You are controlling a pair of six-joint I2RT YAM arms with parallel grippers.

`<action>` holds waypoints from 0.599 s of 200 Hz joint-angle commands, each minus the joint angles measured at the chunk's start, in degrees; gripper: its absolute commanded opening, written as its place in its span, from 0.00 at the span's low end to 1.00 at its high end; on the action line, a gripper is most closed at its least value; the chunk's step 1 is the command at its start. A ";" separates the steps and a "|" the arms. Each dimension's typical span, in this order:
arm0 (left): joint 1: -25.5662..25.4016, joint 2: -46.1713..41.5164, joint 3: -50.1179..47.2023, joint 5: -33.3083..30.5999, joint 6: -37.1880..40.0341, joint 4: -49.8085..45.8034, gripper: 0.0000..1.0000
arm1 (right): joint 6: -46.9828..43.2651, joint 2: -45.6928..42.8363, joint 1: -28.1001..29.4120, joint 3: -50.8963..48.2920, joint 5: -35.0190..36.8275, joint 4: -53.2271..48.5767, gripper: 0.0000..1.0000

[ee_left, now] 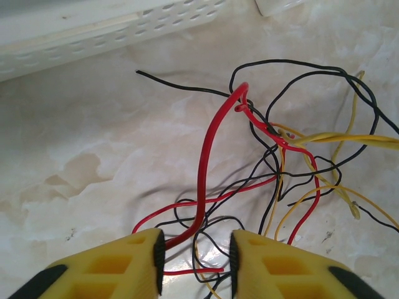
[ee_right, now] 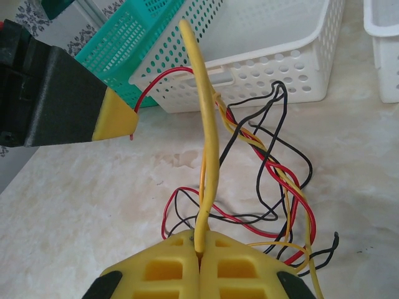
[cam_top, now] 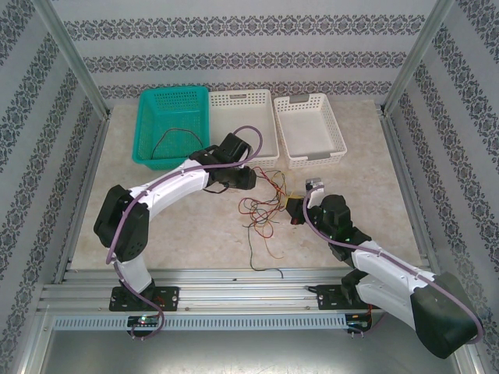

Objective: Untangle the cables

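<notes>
The cables (cam_top: 263, 209) lie in one loose tangle on the table (cam_top: 179, 226), about mid-table, between the two grippers and just near of the white baskets. Red, yellow and black strands cross and loop through one another. In the right wrist view several of them are twisted together into a rope-like run. One dark strand (cam_top: 261, 269) trails out of the tangle toward the near edge.

The left gripper (ee_left: 196, 261) sits at the far-left edge of the tangle. Its jaws stand apart with a clear gap, and a red cable (ee_left: 206, 162) passes between them, rising from there in an arc. It runs along one finger pad, and no pinch on it is seen.

The right gripper (ee_right: 199, 252) is at the right side of the tangle. Its jaws are pressed together on a yellow cable (ee_right: 209, 137), which stands up from the seam between the fingers.

Three baskets stand in a row along the far edge.
- The teal basket (cam_top: 143, 128) is on the left and holds one dark wire (cam_top: 173, 132), bowed across its floor.
- The middle white basket (cam_top: 242, 95) is beside it, its visible floor plain white. The left arm overlaps its near rim.
- The right white basket (cam_top: 340, 132) is set slightly apart, and its floor is also plain white.
</notes>
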 commanded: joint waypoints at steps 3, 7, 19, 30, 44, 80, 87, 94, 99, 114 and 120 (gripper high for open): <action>-0.62 0.57 1.65 -0.77 0.96 -1.58 0.28 | -1.13 0.06 0.75 1.81 -1.51 2.08 0.00; -0.61 0.57 1.72 -0.83 0.99 -1.61 0.27 | -1.18 0.07 0.75 1.85 -1.57 2.08 0.00; -0.61 0.57 1.73 -0.92 1.04 -1.61 0.26 | -1.15 0.12 0.79 1.82 -1.66 2.12 0.00; -0.62 0.56 1.86 -0.99 1.17 -1.79 0.24 | -1.17 0.17 0.90 1.84 -1.75 2.23 0.00; -0.62 0.64 1.82 -0.92 1.13 -1.88 0.22 | -1.18 0.27 0.99 1.84 -1.83 2.38 0.00; -0.69 0.87 1.82 -1.25 1.47 -2.29 0.25 | -1.15 0.51 1.10 1.82 -2.17 2.69 0.00; -0.62 0.92 1.91 -1.48 1.56 -2.40 0.30 | -1.16 0.58 1.17 1.88 -2.26 2.85 0.00; -0.62 0.96 1.98 -1.60 1.56 -2.47 0.36 | -1.18 0.70 1.22 1.87 -2.45 2.92 0.00; -0.72 0.96 2.07 -1.77 1.57 -2.58 0.40 | -1.18 0.81 1.27 1.95 -2.54 2.91 0.00; -0.71 1.16 2.49 -2.06 1.99 -2.68 0.50 | -1.18 1.14 1.43 1.98 -2.78 3.21 0.00; -0.71 1.26 2.67 -2.21 2.11 -2.72 0.51 | -1.21 1.33 1.45 1.98 -2.85 3.22 0.00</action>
